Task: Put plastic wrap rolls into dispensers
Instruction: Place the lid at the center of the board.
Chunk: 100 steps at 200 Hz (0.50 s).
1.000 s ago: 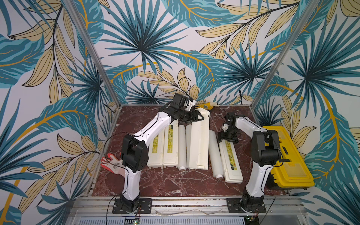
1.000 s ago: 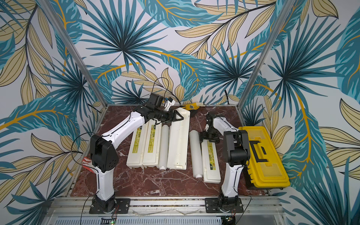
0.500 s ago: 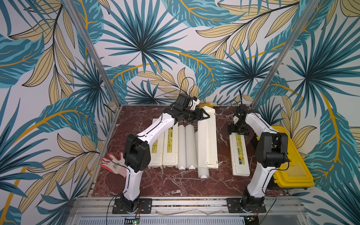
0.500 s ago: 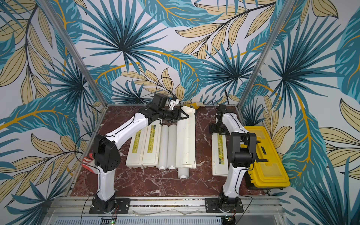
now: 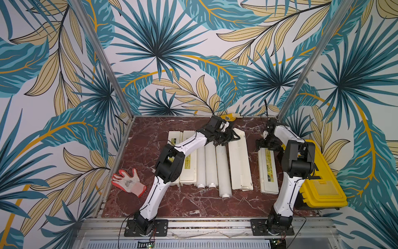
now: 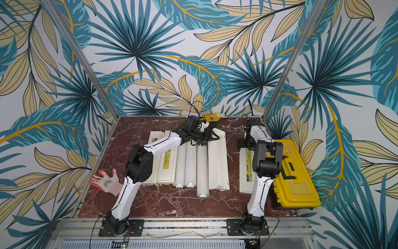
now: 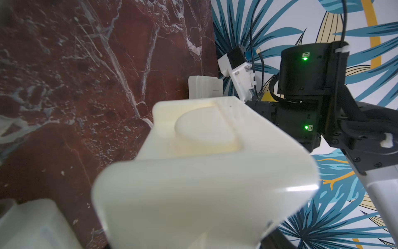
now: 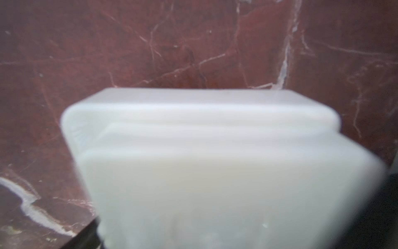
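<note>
Three plastic wrap rolls (image 5: 200, 168) (image 5: 210, 168) (image 5: 223, 172) lie side by side mid-table, the third a little nearer the front. Two closed dispensers (image 5: 174, 138) (image 5: 188, 170) lie left of them. My left gripper (image 5: 231, 138) is shut on the far end of a third dispenser (image 5: 240, 163), which shows no label and fills the left wrist view (image 7: 204, 172). My right gripper (image 5: 267, 144) straddles the far end of a labelled dispenser (image 5: 268, 172), which looks blurred and close in the right wrist view (image 8: 215, 172). Whether its fingers press on this dispenser is not visible.
A yellow toolbox (image 5: 321, 185) sits at the right edge beside the right arm. An orange-and-white glove (image 5: 129, 183) lies front left. A small yellow tool (image 5: 231, 117) rests against the back wall. Patterned walls enclose the table on three sides.
The left gripper carried its dispenser rightward; the third roll now lies left of it, beside the other rolls. The right gripper drew the labelled dispenser right, straightening it.
</note>
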Available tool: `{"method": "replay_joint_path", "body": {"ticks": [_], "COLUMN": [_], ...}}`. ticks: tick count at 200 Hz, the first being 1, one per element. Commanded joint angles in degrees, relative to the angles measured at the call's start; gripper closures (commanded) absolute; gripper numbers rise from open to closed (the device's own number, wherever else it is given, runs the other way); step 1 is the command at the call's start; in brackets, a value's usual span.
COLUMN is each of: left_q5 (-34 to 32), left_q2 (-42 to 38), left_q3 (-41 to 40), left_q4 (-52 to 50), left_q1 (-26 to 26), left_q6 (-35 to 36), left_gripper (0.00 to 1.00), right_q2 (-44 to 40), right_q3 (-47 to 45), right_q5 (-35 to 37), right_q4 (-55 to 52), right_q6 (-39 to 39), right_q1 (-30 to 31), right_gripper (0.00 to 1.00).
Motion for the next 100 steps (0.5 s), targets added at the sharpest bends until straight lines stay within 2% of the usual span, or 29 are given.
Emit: {"method": "replay_joint_path", "body": {"ticks": [1, 29, 46, 70, 100], "left_q5": [1.77, 2.82, 3.3, 3.99, 4.34], "left_q2": [-0.48, 1.21, 1.77, 2.15, 2.15], "left_q3": [5.25, 6.72, 7.14, 7.7, 8.39], "left_q4": [4.12, 4.12, 4.2, 4.16, 4.21], "left_q1": [-0.12, 0.01, 0.03, 0.24, 0.43], "left_q6": [-1.79, -1.54, -1.36, -1.26, -1.17], "left_gripper": [0.73, 0.73, 0.73, 0.73, 0.73], "right_q2": [-2.37, -7.26, -11.53, -20.71, -31.28], "right_q3": [0.3, -0.79, -2.79, -11.1, -24.6], "right_q5": [-1.66, -0.8, -5.41, -18.34, -36.57], "right_q4": [-0.21, 0.27, 0.92, 6.3, 16.62], "right_q6": [-0.58, -0.69, -0.66, -0.83, 0.65], "right_q1": [0.05, -0.13, -0.21, -0.21, -0.21], "right_gripper": [0.01, 0.01, 0.01, 0.02, 0.14]}}
